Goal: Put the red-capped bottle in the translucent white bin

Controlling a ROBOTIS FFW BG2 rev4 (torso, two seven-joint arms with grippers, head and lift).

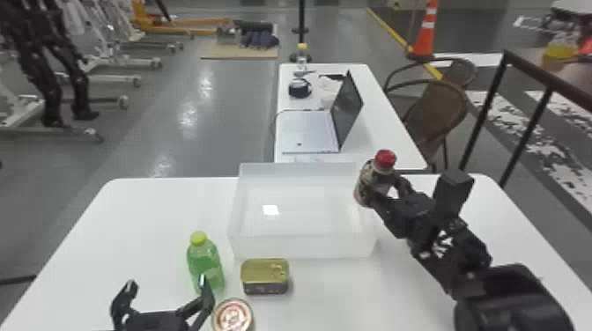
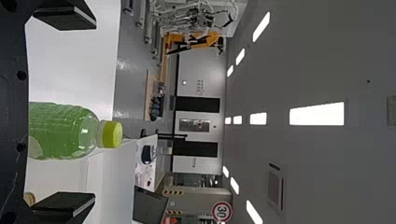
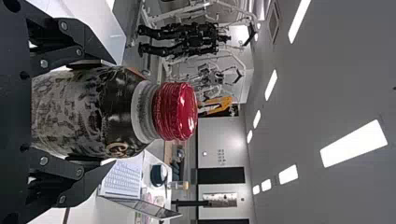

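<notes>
In the head view, right of centre, my right claw grips the red-capped bottle upright at the right rim of the translucent white bin; whether it overhangs, I can't tell. Lower left, my left claw is released near the green bottle.

on the white rectangular table, the green plastic bottle stands before and left of the rectangular translucent white bin, the gold-topped rectangular metal can before it, the round red-and-white-topped can nearer, and the dark plastic red-capped bottle is in the right gripper by the bin's right side.
</notes>
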